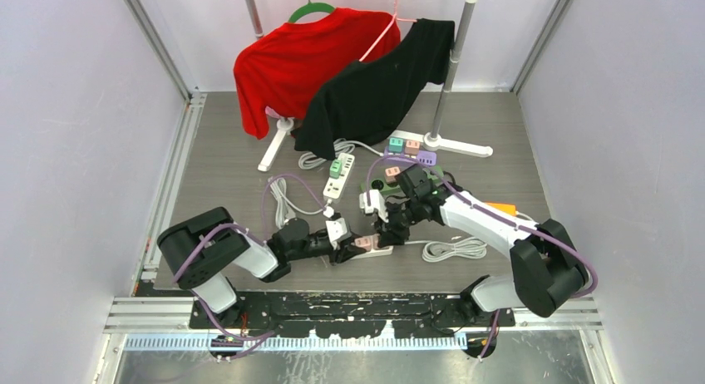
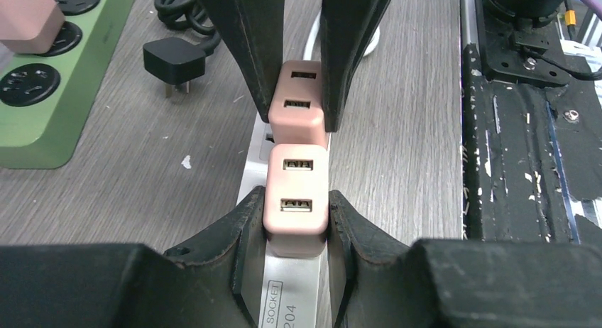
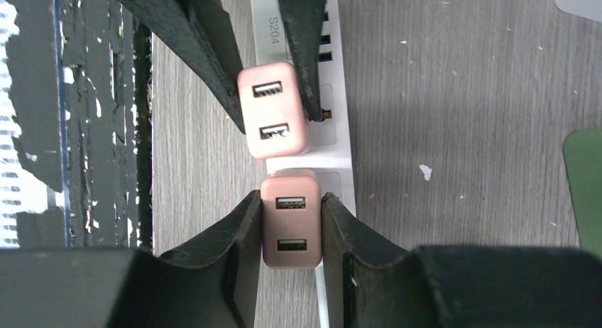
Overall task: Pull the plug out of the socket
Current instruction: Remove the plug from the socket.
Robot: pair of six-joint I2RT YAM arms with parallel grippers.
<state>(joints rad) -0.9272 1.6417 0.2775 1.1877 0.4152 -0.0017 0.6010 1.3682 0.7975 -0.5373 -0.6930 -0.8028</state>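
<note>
From above, you see both arms bent low over the counter (image 1: 224, 164), meeting at a white power strip (image 1: 381, 251) near the front edge; the left end effector (image 1: 356, 248) and the right end effector (image 1: 387, 232) face each other just above it. A red shirt (image 1: 299, 64) and a black shirt (image 1: 382, 89) hang on a rack at the back; a second white strip (image 1: 337, 183) and a coiled grey cable (image 1: 453, 249) lie on the counter.

In your left wrist view, the left end effector is closed against both sides of the left-hand pink plug (image 2: 296, 197), a two-port USB block standing on the white strip; the right-hand pink plug (image 2: 298, 104) stands just beyond it, nearly touching, pinched between the other arm's fingers. A green power strip (image 2: 42, 94) lies to the left; a loose black plug (image 2: 174, 62) rests on the wood near it.

In your right wrist view, the right end effector is clamped on the right-hand pink plug at the cable end of the strip; the left-hand one sits slightly askew. You cannot tell whether either plug's prongs are out of the sockets.
</note>
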